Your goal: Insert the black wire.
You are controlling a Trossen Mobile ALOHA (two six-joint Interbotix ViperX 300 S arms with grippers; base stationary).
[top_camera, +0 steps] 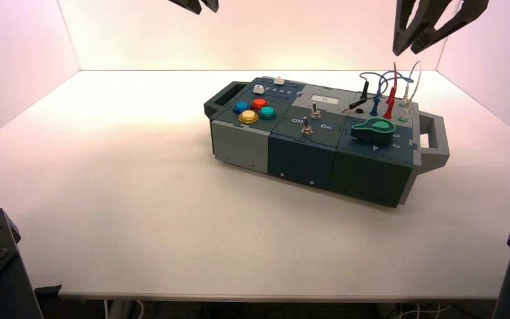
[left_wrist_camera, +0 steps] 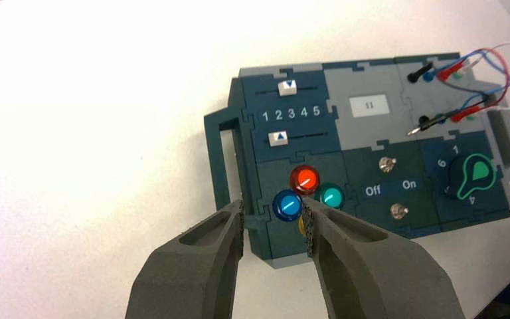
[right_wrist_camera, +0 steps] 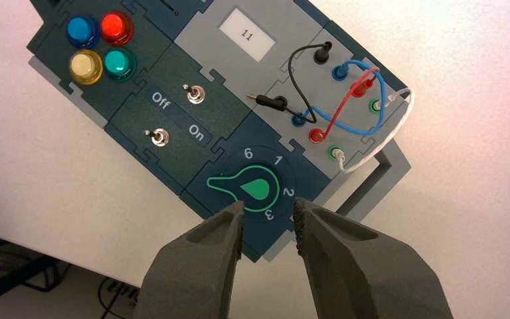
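Observation:
The black wire [right_wrist_camera: 291, 73] has one plug [right_wrist_camera: 320, 53] standing in a socket at the box's wire corner. Its other plug [right_wrist_camera: 275, 102] lies loose on the grey panel, bare pin showing; it also shows in the high view [top_camera: 357, 103] and the left wrist view [left_wrist_camera: 425, 123]. My right gripper [right_wrist_camera: 269, 216] hangs open high above the box's knob end, nothing between its fingers. My left gripper [left_wrist_camera: 275, 216] is open too, high over the button end. Both grippers sit at the top of the high view, left [top_camera: 196, 5] and right [top_camera: 431, 26].
The box [top_camera: 305, 153] stands turned on the white table, handles at both ends. Red [right_wrist_camera: 332, 123], blue [right_wrist_camera: 352, 126] and white [right_wrist_camera: 378, 153] leads loop beside the black one. A green knob [right_wrist_camera: 252, 188], two toggle switches [right_wrist_camera: 196, 95], several coloured buttons [right_wrist_camera: 101, 46] and sliders [left_wrist_camera: 285, 88] fill the top.

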